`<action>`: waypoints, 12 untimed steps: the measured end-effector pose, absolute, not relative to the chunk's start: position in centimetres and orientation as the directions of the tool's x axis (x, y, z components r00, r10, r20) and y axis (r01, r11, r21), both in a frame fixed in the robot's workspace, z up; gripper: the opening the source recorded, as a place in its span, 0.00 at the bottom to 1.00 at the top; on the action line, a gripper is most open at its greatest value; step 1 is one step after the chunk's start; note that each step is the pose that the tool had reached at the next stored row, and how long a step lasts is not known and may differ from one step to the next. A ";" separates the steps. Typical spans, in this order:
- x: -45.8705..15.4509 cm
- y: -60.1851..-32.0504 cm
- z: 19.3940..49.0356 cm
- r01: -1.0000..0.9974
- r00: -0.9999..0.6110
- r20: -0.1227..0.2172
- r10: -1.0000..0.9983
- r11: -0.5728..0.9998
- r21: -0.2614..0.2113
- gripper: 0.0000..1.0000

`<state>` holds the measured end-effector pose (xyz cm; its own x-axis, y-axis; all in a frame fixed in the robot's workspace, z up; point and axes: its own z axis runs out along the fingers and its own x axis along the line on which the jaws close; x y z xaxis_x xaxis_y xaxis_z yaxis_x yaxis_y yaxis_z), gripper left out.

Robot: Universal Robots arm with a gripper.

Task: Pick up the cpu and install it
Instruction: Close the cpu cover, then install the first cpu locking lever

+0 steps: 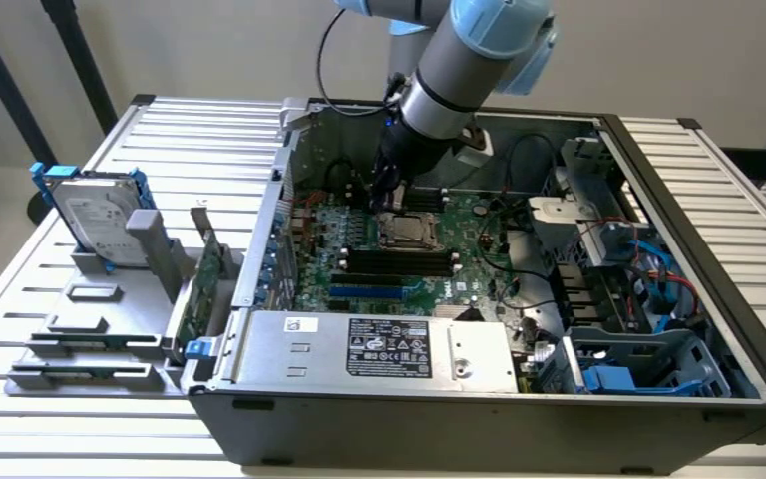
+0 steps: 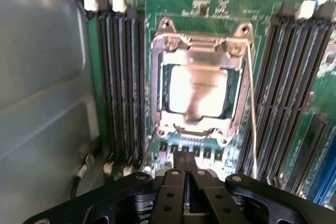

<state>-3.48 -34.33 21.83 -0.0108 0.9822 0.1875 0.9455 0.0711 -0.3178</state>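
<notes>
Installation looks nearly done: the cpu (image 2: 198, 92) lies in its socket (image 2: 202, 51), the end effector (image 2: 185, 157) pinched together, empty, just beside it.

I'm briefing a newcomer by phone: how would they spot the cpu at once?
Look into the open computer case at the green motherboard. Between banks of black memory slots sits a metal socket frame. The cpu is the silvery square inside, brighter than anything beside it.

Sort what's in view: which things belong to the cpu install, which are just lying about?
Job: small square silvery-grey cpu, lying in the metal socket frame; shut black end effector near it.
Lying about: silver hard drive with blue rails, upright in the grey stand; green card beside it.
</notes>
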 end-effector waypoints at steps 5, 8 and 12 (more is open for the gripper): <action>-4.8 -34.3 22.4 0.944 -0.008 0.225 0.974 0.082 -0.320 0.11; -5.5 -34.3 22.6 0.943 -0.006 0.243 0.970 0.086 -0.321 0.11; -6.8 -34.4 22.6 0.943 -0.004 0.244 0.970 0.085 -0.321 0.11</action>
<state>-6.78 -34.37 22.61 -0.0044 0.9698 0.2437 0.9432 0.0850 -0.3211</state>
